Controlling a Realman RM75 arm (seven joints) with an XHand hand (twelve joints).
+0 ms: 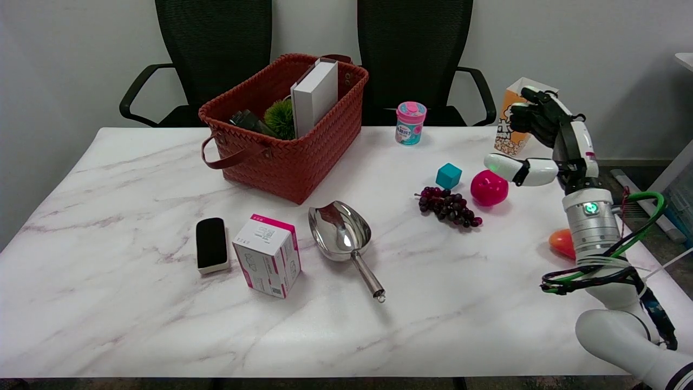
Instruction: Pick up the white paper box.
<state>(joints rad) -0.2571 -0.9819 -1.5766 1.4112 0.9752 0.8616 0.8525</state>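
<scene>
A white box (314,96) stands upright in a red woven basket (325,142) at the table's (108,325) far side. Well to its right, the right hand (541,142) is raised above the table near a popcorn carton (511,135), fingers spread, holding nothing.

My right hand (541,141) has black fingers and a white thumb with black at its joint. Below it my wrist is a ribbed silver cylinder with a small green light. Green and black cables loop around my smooth, rounded white forearm.
</scene>
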